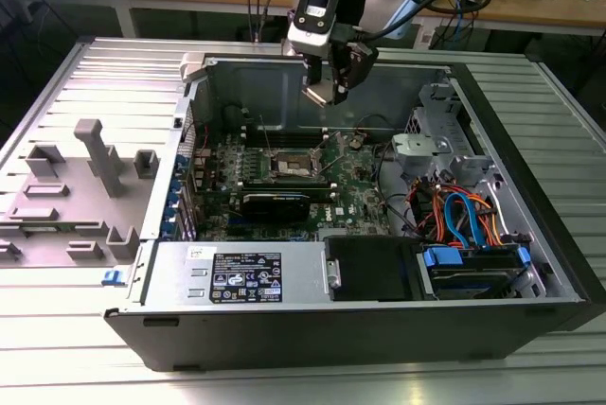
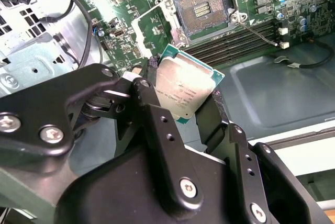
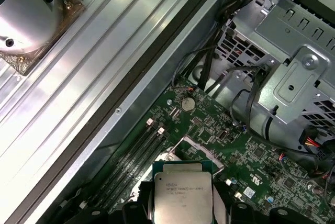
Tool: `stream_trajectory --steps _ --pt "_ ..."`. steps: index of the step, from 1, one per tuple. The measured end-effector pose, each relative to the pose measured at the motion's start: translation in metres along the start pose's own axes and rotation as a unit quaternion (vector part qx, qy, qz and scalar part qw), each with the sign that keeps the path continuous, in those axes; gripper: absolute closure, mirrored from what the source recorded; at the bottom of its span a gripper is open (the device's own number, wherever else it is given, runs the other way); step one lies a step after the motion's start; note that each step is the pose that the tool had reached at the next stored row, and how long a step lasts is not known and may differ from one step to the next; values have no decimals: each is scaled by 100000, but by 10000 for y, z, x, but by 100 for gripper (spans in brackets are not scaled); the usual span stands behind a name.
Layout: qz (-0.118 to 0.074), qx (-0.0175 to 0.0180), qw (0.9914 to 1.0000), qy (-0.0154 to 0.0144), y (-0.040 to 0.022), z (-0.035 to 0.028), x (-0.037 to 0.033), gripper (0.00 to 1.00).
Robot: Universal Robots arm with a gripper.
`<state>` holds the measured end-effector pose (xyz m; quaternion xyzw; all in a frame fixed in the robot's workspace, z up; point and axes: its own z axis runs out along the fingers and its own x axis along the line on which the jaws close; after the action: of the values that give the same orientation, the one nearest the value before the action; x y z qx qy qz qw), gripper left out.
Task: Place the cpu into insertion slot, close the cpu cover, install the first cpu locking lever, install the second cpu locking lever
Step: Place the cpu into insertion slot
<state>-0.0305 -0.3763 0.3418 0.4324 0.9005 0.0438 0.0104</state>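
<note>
Firmly clamped by opposite edges between the black fingers (image 2: pixel 157 114) of the gripper (image 1: pixel 327 91), the cpu (image 2: pixel 186 88) hangs metal top showing, clear above the green motherboard (image 1: pixel 365 192) inside the open computer case (image 1: pixel 379 334), near its far wall. The insertion slot (image 2: pixel 201 12) at mid-board lies uncovered, contacts bare, well apart from the chip, flanked by memory slots (image 2: pixel 246 41), with open room above.

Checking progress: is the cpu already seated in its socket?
No, in the second wrist view the hand holds the cpu, and the socket lies bare.
</note>
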Motion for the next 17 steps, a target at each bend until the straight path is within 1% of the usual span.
stream_trajectory --steps 11,13,14,15,17 --pt "21 1 100000 0 0 0 0 46" --pt "681 -13 99998 -59 0 2 0 46" --pt "1577 -33 99987 -136 0 7 0 46" --pt "2015 -35 99980 -178 -1 10 0 46" --pt "2490 -40 99969 -224 -8 21 -7 46"
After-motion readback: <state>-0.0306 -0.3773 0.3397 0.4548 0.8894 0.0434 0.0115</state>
